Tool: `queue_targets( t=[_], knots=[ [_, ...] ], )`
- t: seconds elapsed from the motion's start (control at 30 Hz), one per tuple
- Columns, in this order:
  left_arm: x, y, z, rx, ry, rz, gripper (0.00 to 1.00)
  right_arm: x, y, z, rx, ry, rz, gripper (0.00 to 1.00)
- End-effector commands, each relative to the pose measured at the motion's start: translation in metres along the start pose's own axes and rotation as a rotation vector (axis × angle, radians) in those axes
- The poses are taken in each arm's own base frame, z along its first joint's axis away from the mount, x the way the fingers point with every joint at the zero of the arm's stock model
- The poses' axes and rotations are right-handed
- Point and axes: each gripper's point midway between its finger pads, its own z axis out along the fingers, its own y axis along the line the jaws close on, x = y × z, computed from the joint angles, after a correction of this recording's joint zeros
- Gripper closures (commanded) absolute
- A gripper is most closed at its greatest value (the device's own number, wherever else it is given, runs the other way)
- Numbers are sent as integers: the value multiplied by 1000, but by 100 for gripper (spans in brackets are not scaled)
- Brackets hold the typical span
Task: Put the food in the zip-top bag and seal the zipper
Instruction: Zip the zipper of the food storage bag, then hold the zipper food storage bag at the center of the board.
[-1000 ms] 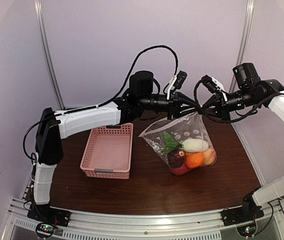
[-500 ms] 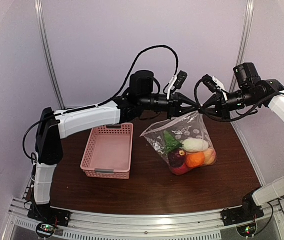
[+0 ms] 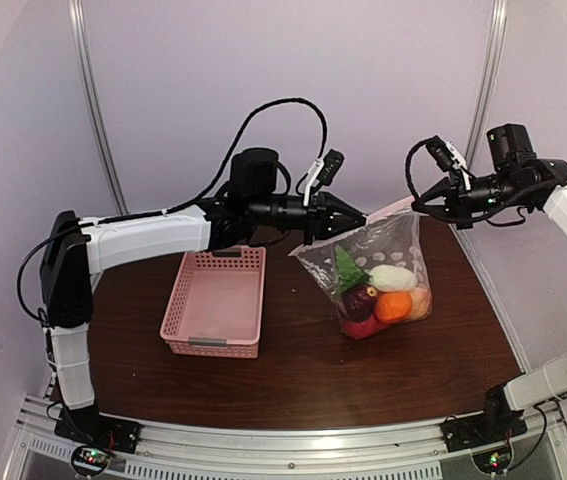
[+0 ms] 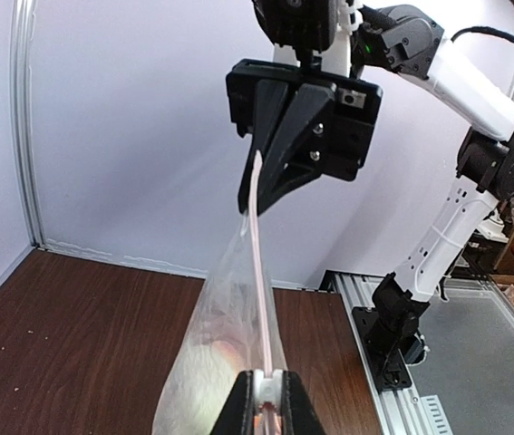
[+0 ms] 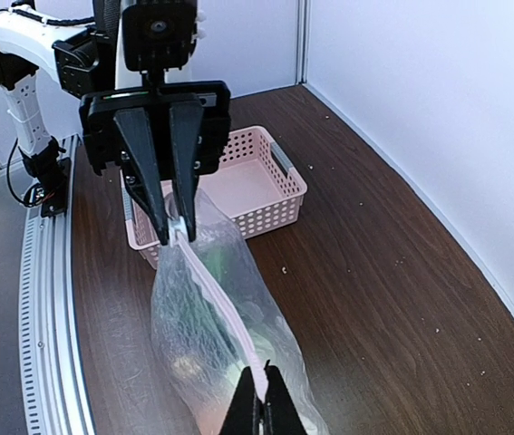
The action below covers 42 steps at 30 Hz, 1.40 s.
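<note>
The clear dotted zip-top bag (image 3: 395,248) hangs above the table, stretched between my two grippers. The food (image 3: 383,298) lies bunched in its bottom: white radish with green leaves, maroon, orange and red pieces. My left gripper (image 3: 360,217) is shut on the small white slider tab (image 4: 266,384) partway along the bag's top edge. The pale pink zipper (image 4: 257,263) runs taut from there to my right gripper (image 3: 418,206), shut on the strip's right end (image 5: 255,364). In the right wrist view the left gripper (image 5: 173,227) pinches the slider just in front of the basket.
The pink lattice basket (image 3: 215,300) stands on the brown table (image 3: 293,370), left of the bag and under the left arm. Walls close off the back and both sides. The metal rail (image 3: 293,440) with the arm bases runs along the near edge.
The left gripper closed on the slider and drew back to the left. The right gripper pulled right and a little up, stretching the zipper straight. The bag shifted slightly with them.
</note>
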Motion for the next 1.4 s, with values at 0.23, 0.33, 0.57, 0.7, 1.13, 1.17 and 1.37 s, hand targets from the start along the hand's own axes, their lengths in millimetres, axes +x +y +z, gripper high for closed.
queue_targets(
  t=[0.23, 0.33, 0.57, 0.7, 1.13, 1.17, 1.37],
  knots=[
    [39, 20, -54, -136, 118, -50, 97, -19, -50, -43, 193, -82, -30, 100],
    [46, 20, -61, -158, 133, -52, 97, -15, -59, -46, 208, -83, -16, 100],
    [69, 21, -73, -196, 179, -72, 97, -6, -70, -47, 225, -77, 11, 100],
    [72, 21, -80, -215, 182, -74, 96, 0, -66, -43, 188, -79, 21, 100],
    [28, 8, -77, -152, 12, -35, 97, 33, 38, 4, -229, 76, -23, 32],
    [27, 8, -77, -151, 6, -35, 97, 30, 42, 4, -224, 77, -29, 31],
    [22, 5, -78, -146, -16, -39, 96, 21, 55, 9, -221, 67, -35, 27]
  ],
)
